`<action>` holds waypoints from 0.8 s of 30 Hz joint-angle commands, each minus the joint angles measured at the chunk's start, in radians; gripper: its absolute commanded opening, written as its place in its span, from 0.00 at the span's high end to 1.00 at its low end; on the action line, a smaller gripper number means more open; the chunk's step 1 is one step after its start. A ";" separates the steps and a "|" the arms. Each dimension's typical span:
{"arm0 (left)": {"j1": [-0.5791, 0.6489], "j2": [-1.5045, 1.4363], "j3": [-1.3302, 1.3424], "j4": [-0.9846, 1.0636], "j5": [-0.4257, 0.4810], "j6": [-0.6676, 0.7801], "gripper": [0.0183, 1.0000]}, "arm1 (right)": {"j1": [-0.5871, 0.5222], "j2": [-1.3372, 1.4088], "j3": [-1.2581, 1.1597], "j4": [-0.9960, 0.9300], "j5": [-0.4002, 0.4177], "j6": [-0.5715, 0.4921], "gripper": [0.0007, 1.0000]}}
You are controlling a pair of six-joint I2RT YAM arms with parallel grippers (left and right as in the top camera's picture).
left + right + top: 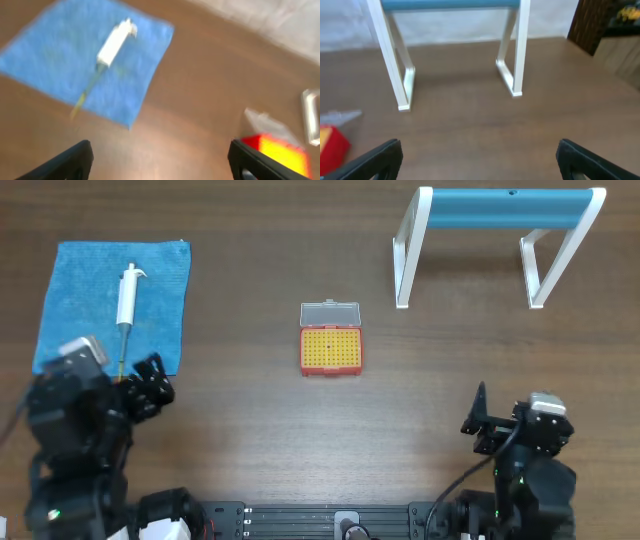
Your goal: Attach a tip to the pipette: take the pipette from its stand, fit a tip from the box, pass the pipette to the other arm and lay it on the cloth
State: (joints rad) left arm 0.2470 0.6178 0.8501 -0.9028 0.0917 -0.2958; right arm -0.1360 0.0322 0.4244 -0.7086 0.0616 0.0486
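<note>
The pipette [127, 295] is lying on the blue cloth [165, 280] at about 10 o'clock on the table [240, 450], its white body pointing toward 12 o'clock and its yellow tip pointing toward 6 o'clock, the tip's end reaching the cloth's near edge. The left gripper [150, 385] is hanging just off that edge, at 8 o'clock, with its 2 fingers [75, 160] spread wide and gripping nothing. The tip box [331, 352] is sitting at the middle of the table, well apart from the cloth, its orange base showing a yellow grid of tips and its clear lid folded back toward 12 o'clock. The white stand [500, 210] with the blue top bar is standing at 1 o'clock. The right gripper [478, 422] is waiting at 4 o'clock, facing the stand, its 2 fingers [380, 157] also gaping wide with nothing between them.
</note>
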 commanded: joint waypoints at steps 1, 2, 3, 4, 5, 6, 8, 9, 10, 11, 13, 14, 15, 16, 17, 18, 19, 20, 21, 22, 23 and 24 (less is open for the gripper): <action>0.000 -0.006 -0.179 0.002 0.014 -0.048 0.12 | 0.006 0.006 -0.008 -0.171 0.021 -0.021 0.00; 0.000 -0.003 -0.215 0.002 0.014 -0.048 0.13 | 0.006 0.006 -0.008 -0.215 0.021 -0.021 0.00; 0.000 -0.001 -0.236 0.002 0.014 -0.048 0.13 | 0.006 0.006 -0.008 -0.253 0.021 -0.021 0.00; -0.002 -0.004 -0.287 0.002 0.014 -0.048 0.13 | 0.006 0.006 -0.009 -0.296 0.021 -0.021 0.00; -0.017 -0.028 -0.311 0.002 0.011 -0.047 0.13 | 0.006 0.006 -0.009 -0.296 0.021 -0.021 0.00; -0.023 -0.043 -0.328 0.002 0.011 -0.047 0.13 | 0.006 0.006 -0.009 -0.296 0.021 -0.021 0.00; -0.039 -0.116 -0.380 0.018 0.010 -0.047 0.13 | 0.006 0.006 -0.009 -0.296 0.021 -0.021 0.00; -0.055 -0.166 -0.405 0.023 0.006 -0.047 0.13 | 0.006 0.006 -0.009 -0.296 0.021 -0.020 0.00; -0.086 -0.220 -0.427 0.021 -0.022 -0.047 0.13 | 0.006 0.006 -0.009 -0.296 0.021 -0.020 0.00; -0.116 -0.265 -0.442 0.020 -0.055 -0.048 0.13 | 0.006 0.006 -0.009 -0.296 0.021 -0.021 0.00; -0.178 -0.376 -0.472 0.066 -0.053 -0.048 0.04 | 0.006 0.006 -0.009 -0.296 0.021 -0.021 0.00; -0.193 -0.423 -0.483 0.116 -0.054 -0.048 0.04 | 0.006 0.006 -0.009 -0.296 0.021 -0.020 0.00; -0.209 -0.496 -0.502 0.203 -0.055 -0.047 0.04 | 0.006 0.006 -0.009 -0.296 0.021 -0.021 0.00; -0.211 -0.542 -0.519 0.264 -0.054 -0.048 0.04 | 0.006 0.006 -0.009 -0.296 0.021 -0.020 0.00; -0.208 -0.578 -0.544 0.337 -0.054 -0.044 0.04 | 0.006 0.006 -0.009 -0.296 0.021 -0.020 0.00; -0.206 -0.597 -0.569 0.399 -0.054 -0.027 0.04 | 0.006 0.006 -0.009 -0.296 0.021 -0.021 0.00; -0.205 -0.609 -0.604 0.480 -0.054 -0.009 0.04 | 0.006 0.006 -0.009 -0.296 0.021 -0.021 0.00; -0.206 -0.615 -0.639 0.558 -0.054 -0.010 0.04 | 0.006 0.006 -0.009 -0.296 0.021 -0.020 0.00; -0.209 -0.615 -0.686 0.657 -0.051 -0.010 0.04 | 0.006 0.006 -0.009 -0.296 0.021 -0.020 0.00; -0.214 -0.615 -0.723 0.729 -0.037 -0.009 0.03 | 0.006 0.006 -0.009 -0.296 0.021 -0.020 0.00; -0.218 -0.615 -0.752 0.782 -0.033 -0.006 0.04 | 0.006 0.006 -0.009 -0.296 0.021 -0.021 0.00; -0.227 -0.615 -0.795 0.868 -0.030 -0.006 0.04 | 0.006 0.006 -0.009 -0.296 0.021 -0.021 0.00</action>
State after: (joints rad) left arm 0.0380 0.0135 0.1467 -0.1635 0.0532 -0.3229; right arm -0.1360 0.0364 0.4183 -1.0065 0.0734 0.0422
